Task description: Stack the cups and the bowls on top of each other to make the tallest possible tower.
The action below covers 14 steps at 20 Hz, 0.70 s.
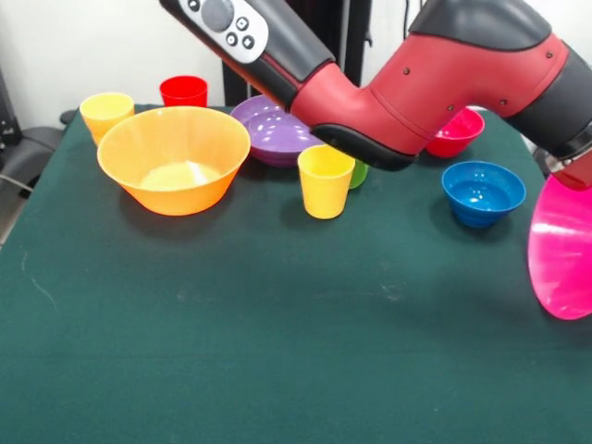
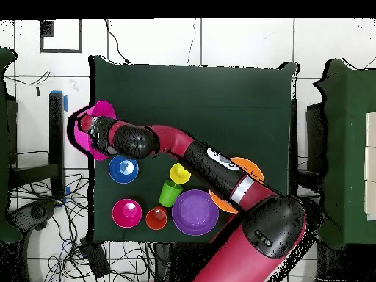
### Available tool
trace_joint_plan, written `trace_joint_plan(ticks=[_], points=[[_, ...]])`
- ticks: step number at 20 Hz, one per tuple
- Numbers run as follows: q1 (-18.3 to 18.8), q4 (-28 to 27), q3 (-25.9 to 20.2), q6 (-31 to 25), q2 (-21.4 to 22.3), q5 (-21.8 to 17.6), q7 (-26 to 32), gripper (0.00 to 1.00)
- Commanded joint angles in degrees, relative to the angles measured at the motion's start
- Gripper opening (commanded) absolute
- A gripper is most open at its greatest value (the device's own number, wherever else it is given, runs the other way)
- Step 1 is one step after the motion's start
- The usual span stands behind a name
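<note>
The red arm (image 1: 407, 92) reaches low across the desk (image 1: 277, 351), its wrist over the edge where the large pink bowl (image 1: 562, 250) hangs tilted on its side, half cut off. The end effector (image 2: 89, 126) sits against that bowl; the gripper is holding it. The yellow cup hides most of the green cup (image 1: 359, 173) in the front view, and the arm part of the purple bowl (image 1: 268, 129).

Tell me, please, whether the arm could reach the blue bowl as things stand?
Probably yes: the blue bowl stands in the open, close to the gripper, with nothing over it. But the gripper seems busy with the tilted hot pink bowl.
</note>
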State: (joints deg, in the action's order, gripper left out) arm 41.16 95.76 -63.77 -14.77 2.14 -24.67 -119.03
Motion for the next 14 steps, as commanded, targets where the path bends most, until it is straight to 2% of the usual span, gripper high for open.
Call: trace_joint_plan(ticks=[1, 6, 14], points=[[2.94, 1.16, -1.47, -9.44, -5.29, -4.89, 17.55, 0.0], [5.74, 1.09, -4.39, -12.2, -9.01, -5.22, 20.38, 0.0], [10.96, 0.46, -7.0, -16.77, -15.15, -6.57, 28.39, 0.0]])
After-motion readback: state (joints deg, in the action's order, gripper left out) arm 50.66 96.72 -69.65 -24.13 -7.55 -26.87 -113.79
